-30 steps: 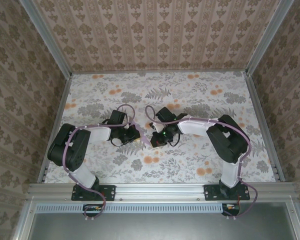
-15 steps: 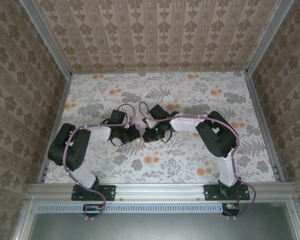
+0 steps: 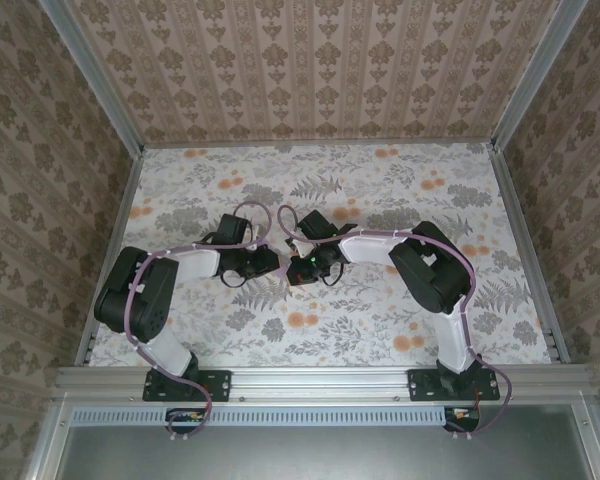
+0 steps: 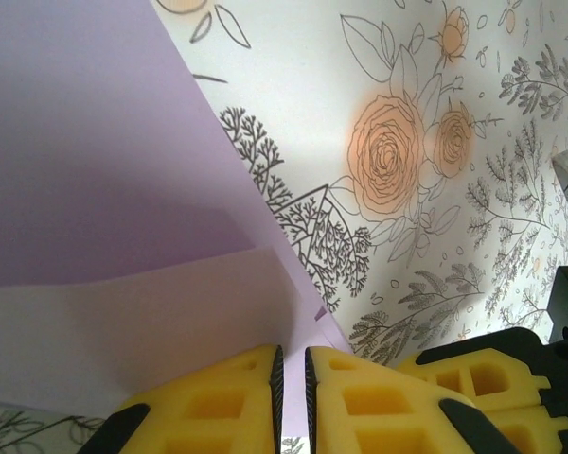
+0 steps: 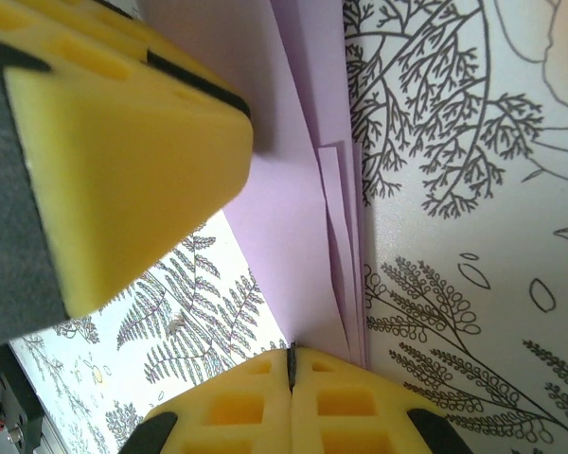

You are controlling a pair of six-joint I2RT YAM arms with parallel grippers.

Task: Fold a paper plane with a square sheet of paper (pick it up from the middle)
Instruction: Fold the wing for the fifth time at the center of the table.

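The square sheet of paper (image 4: pixel 104 189) is lilac and folded into several layers. It lies on the flowered table, with stacked edges (image 5: pixel 346 236) showing in the right wrist view. My left gripper (image 4: pixel 291 364) stands over its near corner, its yellow pads a narrow slit apart with lilac showing between them. My right gripper (image 5: pixel 291 359) is shut, the layered paper pinched between its pads. From above, the left gripper (image 3: pixel 268 262) and the right gripper (image 3: pixel 298 268) meet tip to tip at the table's middle, covering most of the paper.
The left gripper's yellow finger (image 5: pixel 123 161) looms close at the upper left of the right wrist view. The right gripper's fingers (image 4: pixel 473 378) sit just right of my left pads. Patterned walls (image 3: pixel 310 70) enclose the table (image 3: pixel 400 190) on three sides.
The right arm has swung left until its gripper meets the left one. The left pads have parted slightly. The lilac sliver seen from above is now smaller.
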